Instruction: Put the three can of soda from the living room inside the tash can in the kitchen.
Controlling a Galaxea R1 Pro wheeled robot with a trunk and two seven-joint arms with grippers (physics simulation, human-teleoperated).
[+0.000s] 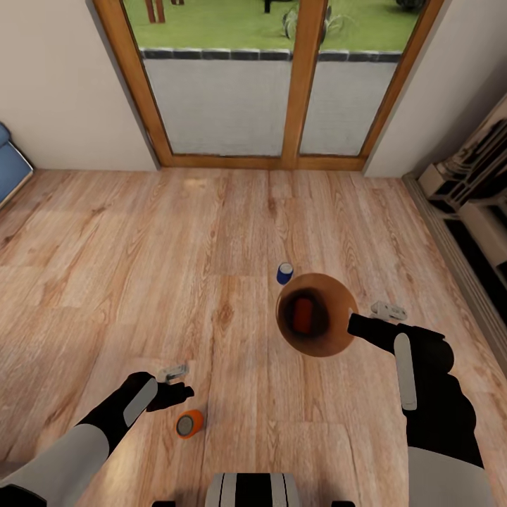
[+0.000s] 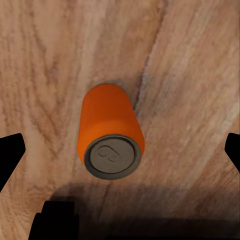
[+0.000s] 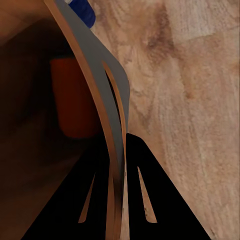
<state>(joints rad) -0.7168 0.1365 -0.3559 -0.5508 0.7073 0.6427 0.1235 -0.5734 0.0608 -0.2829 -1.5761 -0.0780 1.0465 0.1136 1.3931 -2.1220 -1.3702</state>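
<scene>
A copper-brown tash can point(image 1: 339, 296) hangs above the floor, its open mouth tilted toward me. My right gripper point(image 1: 355, 325) is shut on its rim point(image 3: 95, 70), one finger inside and one outside point(image 3: 118, 167). An orange can of soda point(image 1: 304, 315) lies inside it point(image 3: 75, 100). A dark blue can point(image 1: 284, 273) stands on the floor just beyond the bin point(image 3: 82, 11). Another orange can point(image 1: 189, 424) stands upright on the planks, close to my left gripper point(image 1: 176, 382). In the left wrist view that can point(image 2: 111, 135) stands between the open fingers of the gripper point(image 2: 120, 150), untouched.
Light wood planks point(image 1: 141, 267) stretch to wood-framed glass doors point(image 1: 282, 84) at the back. A blue sofa corner point(image 1: 10, 165) shows at the left edge. An ornate fireplace surround point(image 1: 472, 190) runs along the right. My base point(image 1: 253, 491) is at the bottom.
</scene>
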